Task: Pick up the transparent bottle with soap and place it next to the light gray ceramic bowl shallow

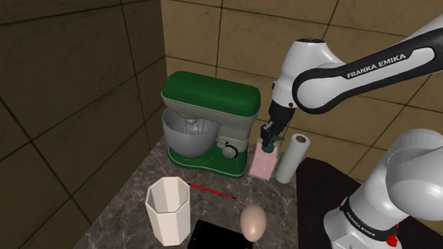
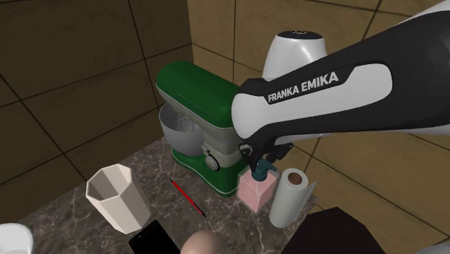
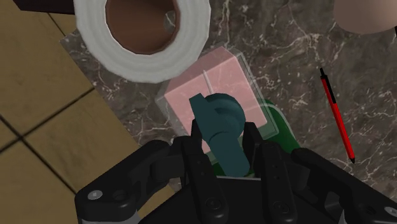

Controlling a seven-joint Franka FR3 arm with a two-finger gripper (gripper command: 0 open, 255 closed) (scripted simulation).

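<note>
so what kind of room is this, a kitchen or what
Most likely a kitchen counter: a green stand mixer, a paper towel roll and a soap bottle stand on a dark marbled worktop against brown tiled walls.

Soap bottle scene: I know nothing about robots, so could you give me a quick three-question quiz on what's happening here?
1. True or false: the white paper towel roll stands upright beside the transparent square bottle of pink soap.
2. Fill in: the stand mixer with a grey bowl beside the bottle is coloured ____.
3. What does the black two-finger gripper clasp? A) the mixer B) the bottle's teal pump top C) the roll
Key: 1 true; 2 green; 3 B.
</note>
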